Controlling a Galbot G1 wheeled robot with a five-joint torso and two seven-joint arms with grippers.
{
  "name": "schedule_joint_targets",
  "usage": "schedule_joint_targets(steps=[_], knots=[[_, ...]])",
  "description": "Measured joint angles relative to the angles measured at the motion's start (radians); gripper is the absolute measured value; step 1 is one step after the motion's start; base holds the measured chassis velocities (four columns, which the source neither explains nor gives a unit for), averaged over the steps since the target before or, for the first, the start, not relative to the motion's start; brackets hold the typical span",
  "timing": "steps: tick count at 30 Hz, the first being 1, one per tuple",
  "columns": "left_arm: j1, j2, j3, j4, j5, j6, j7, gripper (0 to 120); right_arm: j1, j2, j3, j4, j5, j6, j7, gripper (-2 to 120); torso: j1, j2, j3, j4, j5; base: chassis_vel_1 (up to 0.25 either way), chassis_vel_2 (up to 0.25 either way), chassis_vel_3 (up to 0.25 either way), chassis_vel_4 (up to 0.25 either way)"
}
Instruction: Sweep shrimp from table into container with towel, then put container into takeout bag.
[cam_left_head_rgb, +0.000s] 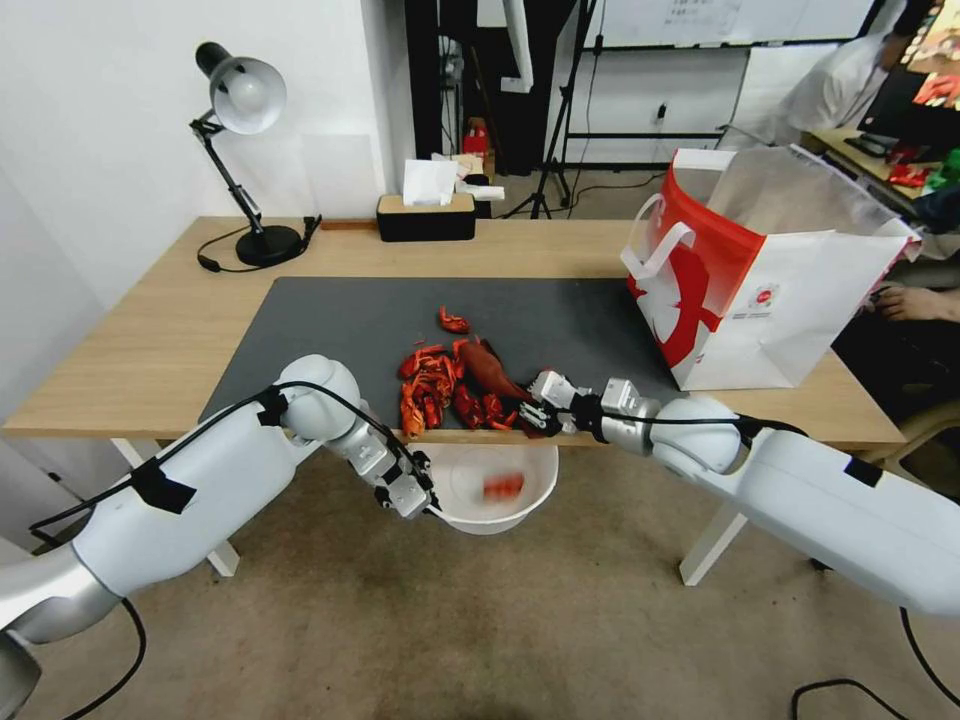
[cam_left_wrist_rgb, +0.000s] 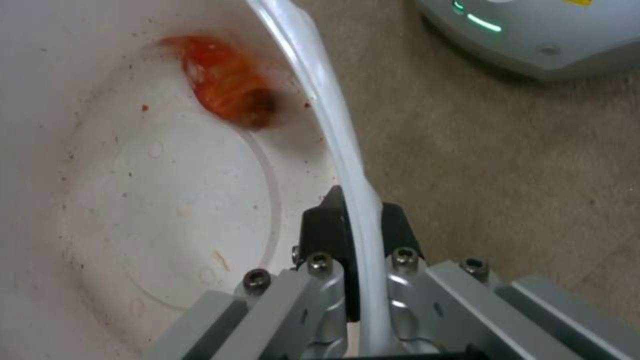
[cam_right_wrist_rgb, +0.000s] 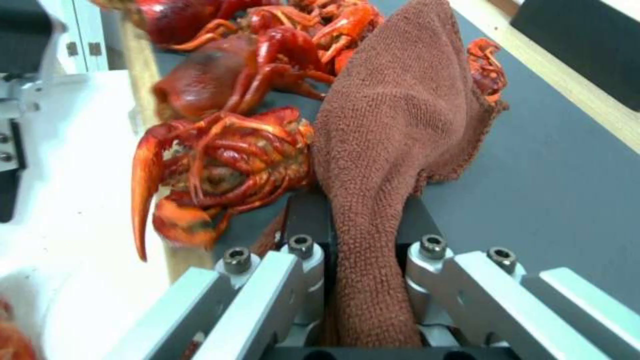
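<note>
Several red shrimp (cam_left_head_rgb: 432, 385) lie piled at the front edge of the dark mat on the table (cam_left_head_rgb: 160, 340); close up, one shrimp (cam_right_wrist_rgb: 220, 165) hangs at the very edge. My right gripper (cam_left_head_rgb: 535, 408) is shut on the rust-red towel (cam_left_head_rgb: 490, 368), which lies against the pile; the towel (cam_right_wrist_rgb: 393, 145) runs between the fingers. Below the table edge, my left gripper (cam_left_head_rgb: 418, 497) is shut on the rim of the white container (cam_left_head_rgb: 530, 490). A blurred shrimp (cam_left_wrist_rgb: 227, 87) is inside the container (cam_left_wrist_rgb: 167, 210). The takeout bag (cam_left_head_rgb: 770, 290) stands open at the right.
A black desk lamp (cam_left_head_rgb: 245, 150) and a black tissue box (cam_left_head_rgb: 425, 215) stand at the back of the table. One shrimp (cam_left_head_rgb: 452, 321) lies apart, farther back on the mat. A person sits at the far right beyond the bag.
</note>
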Motion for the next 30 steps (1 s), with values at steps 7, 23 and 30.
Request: schedule_joint_targets(steps=[7,23,30], knots=[[0.004,0.003,0.000,-0.002,0.001,0.001,0.000,0,-0.076,-0.024,0.065,0.028,-0.013,0.010,-0.018,8,0.000,0.000,0.000,0.0002,-0.0002,0.000,0.000,0.000,0.000],[0.000,0.008,0.002,-0.008,0.002,0.008,-0.001,0,-0.217,-0.102,0.198,0.100,-0.040,0.040,-0.117,8,0.000,0.000,0.000,0.0001,-0.0001,0.000,0.000,0.000,0.000],[-0.005,0.002,0.006,-0.008,0.001,0.016,-0.003,0,-0.291,-0.126,0.254,0.123,-0.043,0.047,-0.169,8,0.000,0.000,0.000,0.0000,-0.0004,0.000,0.000,0.000,0.000]])
